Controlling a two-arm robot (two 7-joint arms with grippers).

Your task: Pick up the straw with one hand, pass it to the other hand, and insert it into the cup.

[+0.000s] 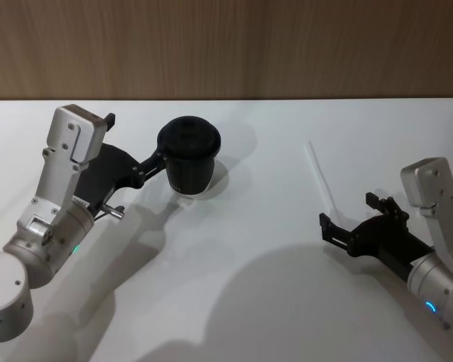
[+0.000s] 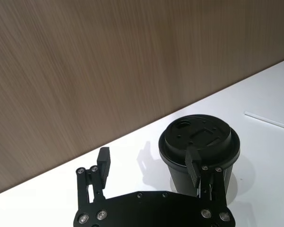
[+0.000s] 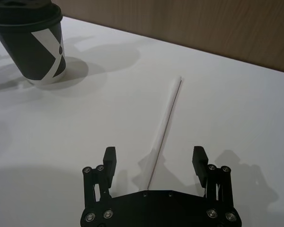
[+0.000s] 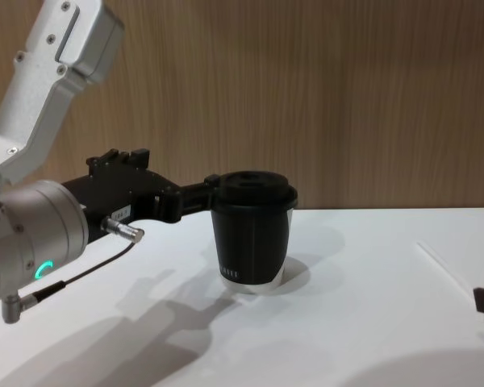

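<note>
While the straw is lying flat on the white table, on the robot's right-hand side, nothing is gripping it. It is lying straight, with its far end pointing toward the wooden wall and its near end resting between the two fingers of the right gripper. That gripper is holding its fingers spread wide, one on each side of the straw's near end, and in the right wrist view neither finger is touching it. The gripper is reaching in from the table's right side; how high it is hanging over the surface cannot be told.

The cup is standing upright on the left half of the table, well apart from the straw, and is wearing its black domed lid. A white diagonal band is showing on its side in the right wrist view, and small white lettering in the chest view.

The left gripper is sitting just beside the cup, on the side away from the straw. Its fingers are standing wide apart and pinching nothing, the cup lying outside the gap. One finger is reaching to the cup's wall just under the lid's rim; whether it is touching cannot be told
</note>
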